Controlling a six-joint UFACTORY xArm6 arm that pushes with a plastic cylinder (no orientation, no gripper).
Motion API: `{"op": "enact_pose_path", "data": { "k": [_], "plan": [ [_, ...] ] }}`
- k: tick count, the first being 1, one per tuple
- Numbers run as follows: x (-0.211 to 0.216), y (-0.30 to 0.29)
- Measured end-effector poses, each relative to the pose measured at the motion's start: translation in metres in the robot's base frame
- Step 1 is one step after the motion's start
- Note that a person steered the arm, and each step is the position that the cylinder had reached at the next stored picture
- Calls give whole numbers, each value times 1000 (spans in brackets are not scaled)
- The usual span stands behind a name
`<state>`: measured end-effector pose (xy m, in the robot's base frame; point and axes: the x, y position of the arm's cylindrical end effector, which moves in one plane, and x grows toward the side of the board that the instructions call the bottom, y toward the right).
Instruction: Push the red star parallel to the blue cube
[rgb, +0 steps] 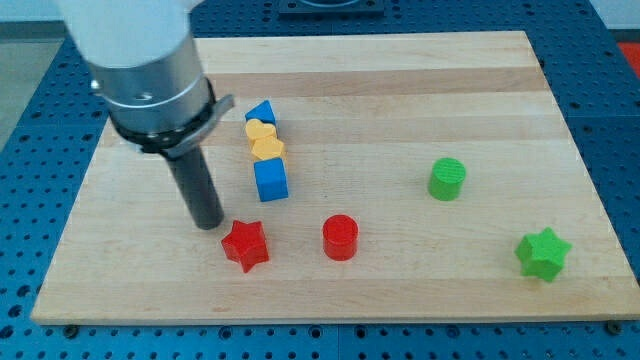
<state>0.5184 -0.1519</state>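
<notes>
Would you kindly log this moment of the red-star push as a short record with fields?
tip: my tip sits just up-left of the red star, close to it; contact unclear
target: blue cube, above the star, slightly to the view's right
column: blue triangular block and two yellow blocks stacked in line above the cube
others: red cylinder, green cylinder, green star
surface: wooden board

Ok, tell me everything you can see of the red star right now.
The red star is a small, chunky, matte red block lying flat on the wooden board, near its bottom edge, left of centre. My tip sits just to its upper left, very close; contact is unclear. The blue cube is above it, the red cylinder to its right, both apart.
</notes>
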Motion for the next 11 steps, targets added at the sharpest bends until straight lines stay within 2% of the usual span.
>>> {"op": "enact_pose_path", "data": {
  "k": [1,2,3,9,11],
  "plan": [
    [23,-25],
    [64,-30],
    [71,-20],
    [16,97],
    [13,141]
  ]
}}
